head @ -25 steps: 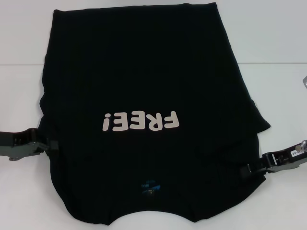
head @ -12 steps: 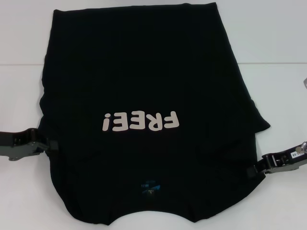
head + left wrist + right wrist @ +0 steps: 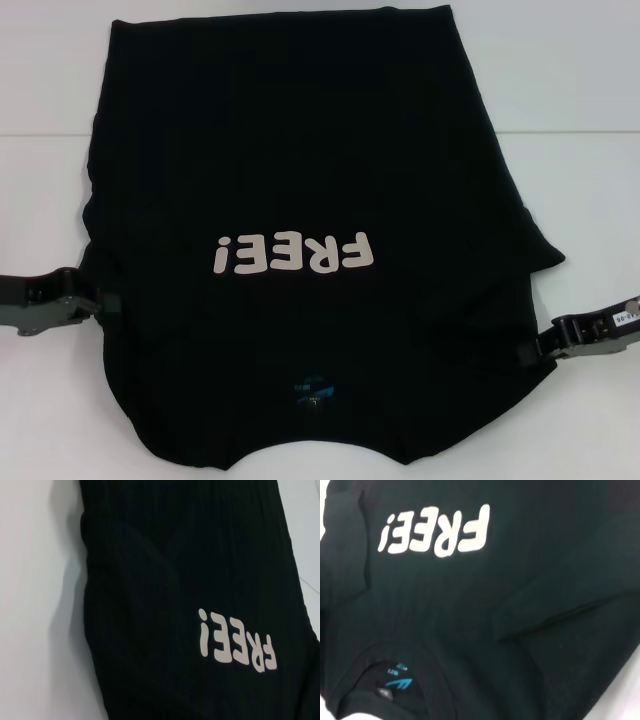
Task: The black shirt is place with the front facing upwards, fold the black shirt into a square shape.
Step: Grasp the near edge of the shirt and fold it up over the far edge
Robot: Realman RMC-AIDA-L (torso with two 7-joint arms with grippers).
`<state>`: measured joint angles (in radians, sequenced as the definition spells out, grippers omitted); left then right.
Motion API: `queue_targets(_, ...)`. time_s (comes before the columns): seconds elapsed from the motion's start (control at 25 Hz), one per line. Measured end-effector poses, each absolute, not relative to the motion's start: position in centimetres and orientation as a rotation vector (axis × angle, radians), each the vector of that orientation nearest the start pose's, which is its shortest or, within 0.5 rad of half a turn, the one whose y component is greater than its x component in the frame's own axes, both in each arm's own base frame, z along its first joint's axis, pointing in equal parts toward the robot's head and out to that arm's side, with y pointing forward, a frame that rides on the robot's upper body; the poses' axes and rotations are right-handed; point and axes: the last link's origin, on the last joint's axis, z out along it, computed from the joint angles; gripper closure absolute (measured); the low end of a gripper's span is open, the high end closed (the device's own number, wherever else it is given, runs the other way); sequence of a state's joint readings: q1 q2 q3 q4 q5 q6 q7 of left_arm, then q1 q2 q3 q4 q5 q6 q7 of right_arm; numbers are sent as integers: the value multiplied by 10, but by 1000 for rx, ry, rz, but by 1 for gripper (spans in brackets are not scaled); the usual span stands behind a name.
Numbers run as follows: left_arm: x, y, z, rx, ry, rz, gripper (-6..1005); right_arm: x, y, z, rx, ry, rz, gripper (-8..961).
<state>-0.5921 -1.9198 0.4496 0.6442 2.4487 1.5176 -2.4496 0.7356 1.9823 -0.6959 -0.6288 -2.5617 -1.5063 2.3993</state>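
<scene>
Left gripper sits low at the left edge of the black shirt, its tip touching the fabric; whether it is clamped on cloth cannot be told — the fingertips are lost against the dark material. Right gripper sits at the shirt's right edge, nearer the collar end than the left one, also touching the fabric, and its state cannot be told either.

Shirt lies front-up on the white table, spread out, collar end toward the robot and hem at the far side. "FREE!" lettering reads upside-down from the head view, roughly central on the shirt. Blue neck label sits between the lettering and the near collar edge.

Both side portions appear folded in over the body: a diagonal fold edge runs on the right side of the lettering — clear in the right wrist view. Left wrist view shows soft creases in the cloth on the left side of the lettering, and bare table just beside that edge.
</scene>
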Motion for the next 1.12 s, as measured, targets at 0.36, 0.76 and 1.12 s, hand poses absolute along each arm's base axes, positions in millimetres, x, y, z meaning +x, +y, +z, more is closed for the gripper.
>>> queue_targets(0.36,-338,323,77,-2079,-2039,-379,973,287,347,23,-2434,1834,-54,903)
queue_targets(0.76,-344,281,83,-2185,-2114,-365,974,302,313,31,-2494,1954,-101,904)
queue_targets(1.12,-337,263,84,-2321,-2126,-362,973,316,294,35,-2491,2004,-40,903)
